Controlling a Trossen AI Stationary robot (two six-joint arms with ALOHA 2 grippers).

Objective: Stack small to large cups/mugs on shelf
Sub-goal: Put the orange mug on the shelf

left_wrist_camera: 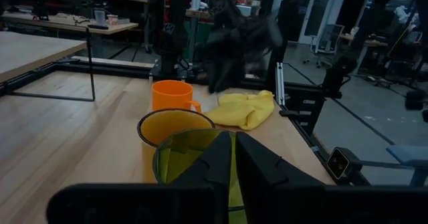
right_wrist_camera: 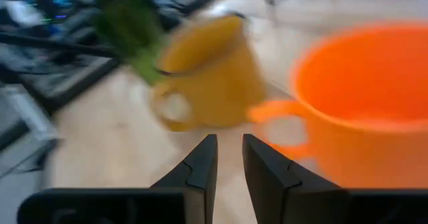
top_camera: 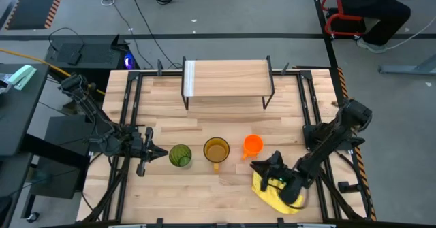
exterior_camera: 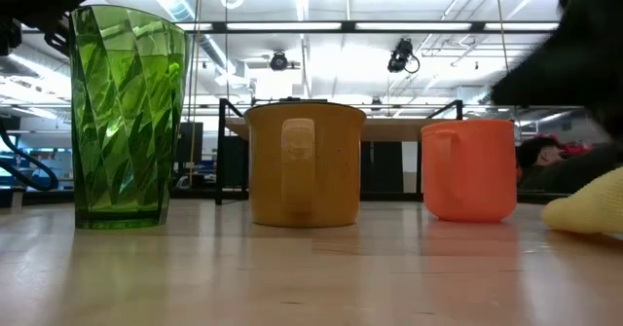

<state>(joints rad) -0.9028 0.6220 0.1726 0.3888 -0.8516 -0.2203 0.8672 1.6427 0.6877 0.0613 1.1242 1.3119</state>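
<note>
Three vessels line the middle of the table — none on the shelf [top_camera: 227,77] yet. The right gripper [right_wrist_camera: 229,158], fingers narrowly parted and empty, faces the orange cup [top_camera: 253,145], handle pointing left. The left gripper [top_camera: 161,153], nearly closed, waits beside the green tumbler [top_camera: 180,155].

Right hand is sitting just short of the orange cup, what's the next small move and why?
Probably swing the right hand round to the orange cup's right side, away from the handle, and open. The handle points left, with a narrow gap between the fingers, nothing is held, and all three cups are off the shelf.
</note>
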